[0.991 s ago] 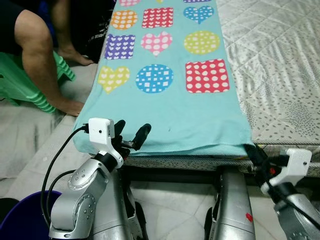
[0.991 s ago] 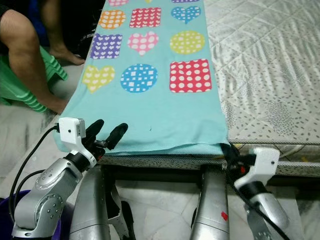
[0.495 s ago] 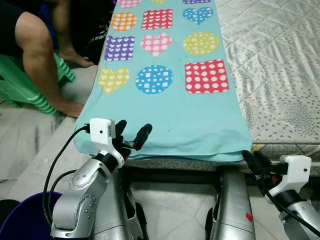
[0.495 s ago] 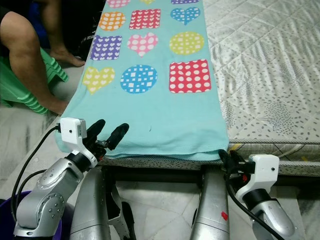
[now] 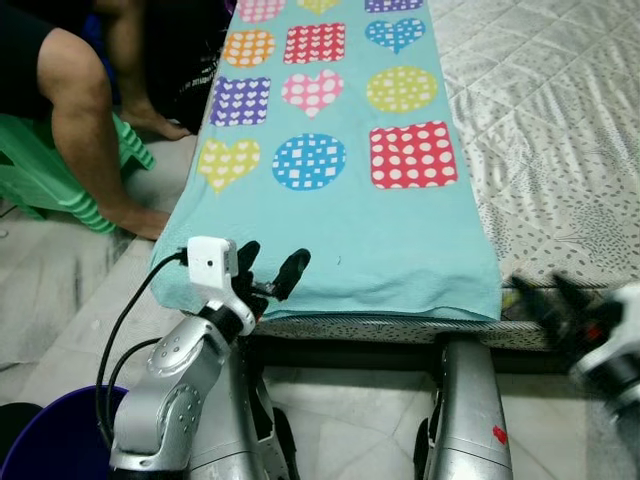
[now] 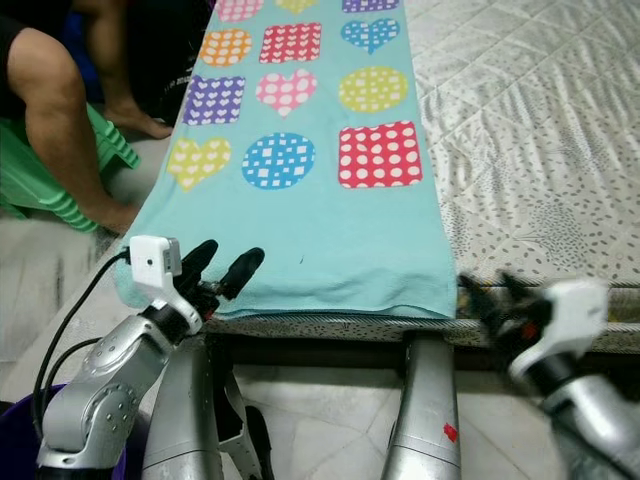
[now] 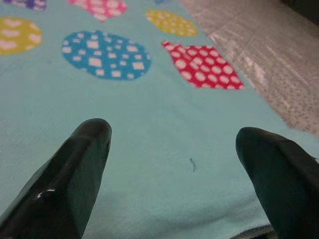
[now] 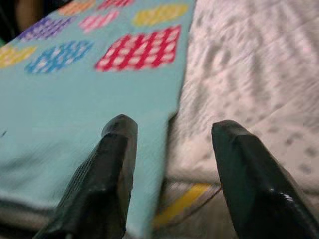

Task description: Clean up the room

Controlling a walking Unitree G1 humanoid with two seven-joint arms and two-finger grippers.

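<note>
A turquoise blanket printed with dotted hearts, circles and squares lies along the left side of a mattress. My left gripper stands open over the blanket's near left corner, nothing between its black fingers. My right gripper is open and blurred, just off the blanket's near right corner at the mattress edge. In the right wrist view its fingers straddle the blanket's right edge.
A person sits at the left on stacked green plastic stools. A dark blue bin stands at the bottom left by my legs. The grey quilted mattress stretches away to the right.
My right gripper has drawn back to the right, off the blanket's near right corner, and now stands open. The left gripper has barely moved.
</note>
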